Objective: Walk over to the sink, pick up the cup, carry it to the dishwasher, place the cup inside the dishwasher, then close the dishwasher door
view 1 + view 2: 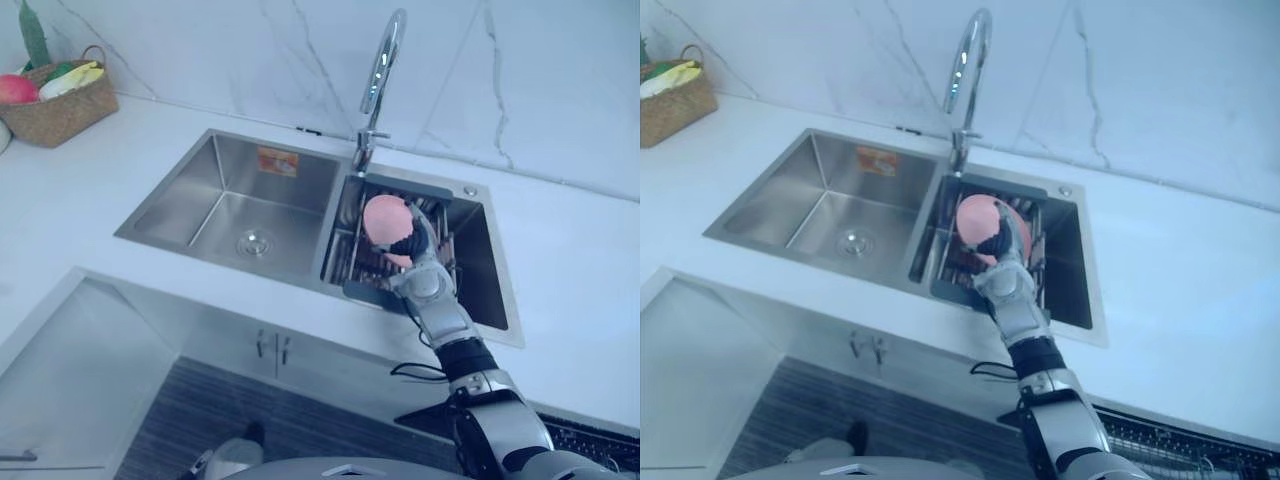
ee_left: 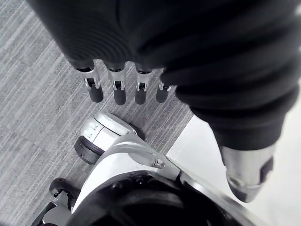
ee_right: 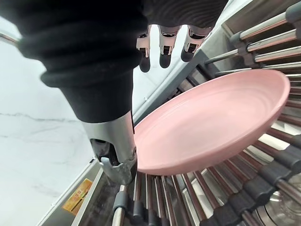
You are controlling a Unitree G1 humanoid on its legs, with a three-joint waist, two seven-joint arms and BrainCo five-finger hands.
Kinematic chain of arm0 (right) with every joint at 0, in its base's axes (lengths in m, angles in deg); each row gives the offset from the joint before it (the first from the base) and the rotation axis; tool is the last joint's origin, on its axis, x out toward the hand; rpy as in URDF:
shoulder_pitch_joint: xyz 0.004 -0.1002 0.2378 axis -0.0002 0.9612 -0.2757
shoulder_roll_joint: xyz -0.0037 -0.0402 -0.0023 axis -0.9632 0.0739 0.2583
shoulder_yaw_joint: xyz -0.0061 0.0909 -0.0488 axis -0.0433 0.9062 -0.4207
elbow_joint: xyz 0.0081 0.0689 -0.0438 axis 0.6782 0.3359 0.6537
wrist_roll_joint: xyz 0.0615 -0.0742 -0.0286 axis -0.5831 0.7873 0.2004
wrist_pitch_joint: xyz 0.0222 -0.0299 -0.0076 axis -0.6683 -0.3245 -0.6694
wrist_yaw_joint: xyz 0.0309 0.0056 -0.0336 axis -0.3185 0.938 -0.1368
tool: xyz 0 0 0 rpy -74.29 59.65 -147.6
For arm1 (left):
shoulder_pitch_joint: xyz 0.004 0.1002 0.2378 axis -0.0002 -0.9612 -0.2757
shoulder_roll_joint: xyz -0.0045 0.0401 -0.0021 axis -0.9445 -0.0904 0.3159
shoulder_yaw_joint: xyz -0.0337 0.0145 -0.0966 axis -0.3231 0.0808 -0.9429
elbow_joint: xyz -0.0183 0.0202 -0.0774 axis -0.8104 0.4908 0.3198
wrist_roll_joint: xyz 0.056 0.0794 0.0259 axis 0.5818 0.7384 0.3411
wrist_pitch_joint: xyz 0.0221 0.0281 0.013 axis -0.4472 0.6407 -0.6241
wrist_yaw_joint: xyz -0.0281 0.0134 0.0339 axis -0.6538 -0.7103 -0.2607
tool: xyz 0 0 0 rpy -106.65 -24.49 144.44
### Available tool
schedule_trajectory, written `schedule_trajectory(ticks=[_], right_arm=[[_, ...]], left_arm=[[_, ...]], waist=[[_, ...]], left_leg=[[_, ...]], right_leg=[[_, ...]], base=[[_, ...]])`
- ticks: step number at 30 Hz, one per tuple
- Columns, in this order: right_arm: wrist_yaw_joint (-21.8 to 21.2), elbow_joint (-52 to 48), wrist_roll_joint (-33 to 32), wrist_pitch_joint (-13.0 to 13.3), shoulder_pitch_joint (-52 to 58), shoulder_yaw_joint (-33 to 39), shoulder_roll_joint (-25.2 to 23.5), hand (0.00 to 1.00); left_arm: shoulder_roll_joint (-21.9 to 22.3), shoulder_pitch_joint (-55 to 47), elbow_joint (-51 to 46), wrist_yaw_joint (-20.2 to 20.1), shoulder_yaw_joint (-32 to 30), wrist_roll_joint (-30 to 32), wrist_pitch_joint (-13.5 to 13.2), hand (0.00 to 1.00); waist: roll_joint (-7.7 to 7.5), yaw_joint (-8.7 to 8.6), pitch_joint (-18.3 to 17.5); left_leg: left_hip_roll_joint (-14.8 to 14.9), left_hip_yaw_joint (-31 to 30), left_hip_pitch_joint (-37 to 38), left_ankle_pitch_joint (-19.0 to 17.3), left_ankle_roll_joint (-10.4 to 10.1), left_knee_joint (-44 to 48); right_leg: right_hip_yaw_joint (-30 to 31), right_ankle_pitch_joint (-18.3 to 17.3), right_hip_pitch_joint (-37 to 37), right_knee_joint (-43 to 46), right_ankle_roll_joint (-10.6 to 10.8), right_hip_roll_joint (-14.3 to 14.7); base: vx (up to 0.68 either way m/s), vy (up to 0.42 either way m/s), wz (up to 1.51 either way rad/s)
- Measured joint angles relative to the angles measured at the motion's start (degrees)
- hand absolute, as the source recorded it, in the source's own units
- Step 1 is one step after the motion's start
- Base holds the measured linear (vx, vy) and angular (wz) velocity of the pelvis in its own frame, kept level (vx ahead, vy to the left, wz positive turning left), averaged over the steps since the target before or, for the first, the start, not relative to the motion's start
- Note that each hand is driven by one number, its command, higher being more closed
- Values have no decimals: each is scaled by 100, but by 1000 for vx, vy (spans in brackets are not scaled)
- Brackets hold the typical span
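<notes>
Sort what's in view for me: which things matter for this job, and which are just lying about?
Job: pink dish, sink rack, sink, right robot hand.
Lying about: fruit basket, faucet, idle left robot hand.

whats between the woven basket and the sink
Nothing: just bare white countertop between the woven basket and the sink, seen in the left eye view.
</notes>
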Motion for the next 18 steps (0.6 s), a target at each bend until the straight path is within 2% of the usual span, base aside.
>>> schedule_trajectory(ticks=[7, 11, 18], right_arm=[[-113, -249, 30, 204, 273, 119, 37, 0], [-587, -250, 79, 248, 303, 114, 43, 0], [-1058, -249, 162, 249, 302, 58, 128, 0]], left_arm=[[-7, -34, -6, 12, 44, 4, -25, 0], [-39, -37, -23, 17, 149, 1, -14, 0], [-43, -37, -36, 17, 162, 0, 26, 0]], waist=[[7, -119, 2], [7, -116, 2], [7, -92, 2]], left_leg=[[4, 102, 19, -28, 39, 2], [5, 167, 54, -58, 53, 3], [4, 152, 63, -55, 57, 3]], right_leg=[[94, 38, -25, -31, 62, 1], [148, 39, -22, -32, 64, -1], [133, 36, -21, -11, 60, -1]], base=[[15, -8, -9], [14, -5, -7], [-16, -2, 1]])
